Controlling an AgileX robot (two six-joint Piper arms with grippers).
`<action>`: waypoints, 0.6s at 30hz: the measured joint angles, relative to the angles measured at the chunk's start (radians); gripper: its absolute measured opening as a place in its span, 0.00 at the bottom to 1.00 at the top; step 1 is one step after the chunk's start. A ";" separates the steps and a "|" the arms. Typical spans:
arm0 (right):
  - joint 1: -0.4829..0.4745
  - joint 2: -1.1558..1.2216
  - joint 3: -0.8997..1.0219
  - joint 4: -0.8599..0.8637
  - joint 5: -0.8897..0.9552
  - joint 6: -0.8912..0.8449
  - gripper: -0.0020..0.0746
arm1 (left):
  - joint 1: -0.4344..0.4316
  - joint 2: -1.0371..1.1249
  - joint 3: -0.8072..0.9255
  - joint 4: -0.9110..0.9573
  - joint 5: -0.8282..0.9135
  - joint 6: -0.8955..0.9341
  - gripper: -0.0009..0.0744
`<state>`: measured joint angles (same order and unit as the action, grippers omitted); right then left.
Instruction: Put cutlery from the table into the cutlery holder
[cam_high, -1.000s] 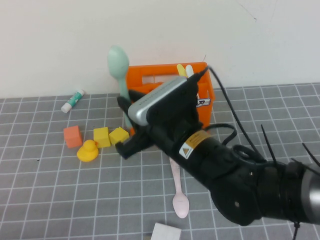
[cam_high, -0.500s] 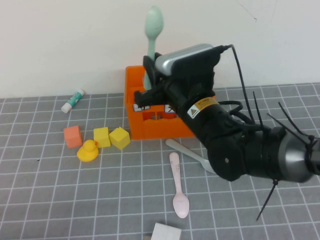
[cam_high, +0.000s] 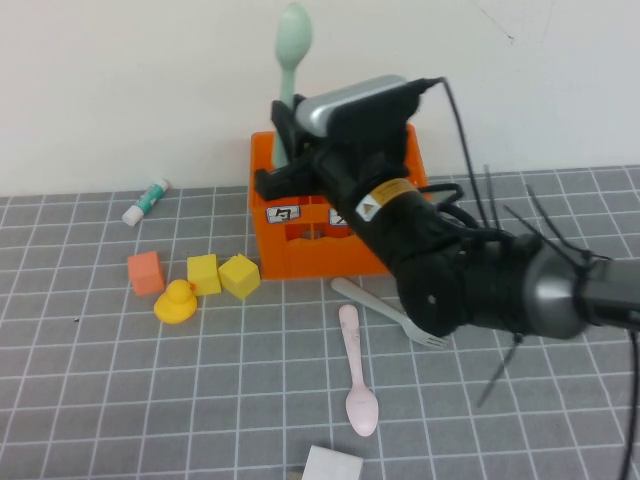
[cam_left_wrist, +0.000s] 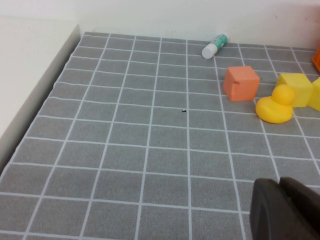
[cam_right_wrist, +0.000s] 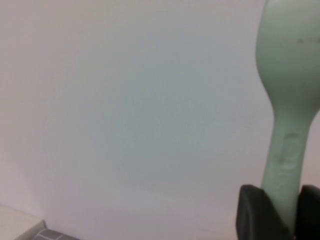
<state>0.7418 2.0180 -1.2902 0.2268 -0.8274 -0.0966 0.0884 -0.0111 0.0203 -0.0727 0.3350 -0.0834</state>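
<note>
My right gripper (cam_high: 283, 135) is shut on the handle of the mint-green spoon (cam_high: 292, 35), which stands upright with its bowl on top, above the back left part of the orange cutlery holder (cam_high: 300, 255). The right wrist view shows the spoon (cam_right_wrist: 289, 125) clamped between the dark fingers of the right gripper (cam_right_wrist: 280, 212) against the pale wall. A pink spoon (cam_high: 355, 370) and a grey fork (cam_high: 390, 312) lie on the table (cam_high: 100, 380) in front of the holder. The left gripper (cam_left_wrist: 282, 200) hangs shut and empty over bare table.
Left of the holder sit an orange block (cam_high: 146, 272), two yellow blocks (cam_high: 203, 273) and a yellow duck (cam_high: 176, 302). A white and green tube (cam_high: 147, 201) lies near the wall. A white object (cam_high: 332, 465) pokes in at the front edge.
My right arm has carried the mint-green spoon up from the holder's left side to above the holder, ending with a slight shift left. The left gripper stayed shut.
</note>
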 joint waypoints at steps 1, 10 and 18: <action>0.000 0.014 -0.019 -0.014 0.014 0.000 0.22 | 0.000 0.000 0.000 0.000 0.000 0.000 0.01; 0.000 0.173 -0.154 -0.043 0.088 0.000 0.22 | 0.000 0.000 0.000 0.000 0.000 0.000 0.01; -0.009 0.205 -0.167 -0.043 0.152 -0.042 0.23 | 0.000 0.000 0.000 0.000 0.000 0.000 0.01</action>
<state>0.7329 2.2227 -1.4575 0.1838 -0.6754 -0.1384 0.0884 -0.0111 0.0203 -0.0727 0.3350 -0.0834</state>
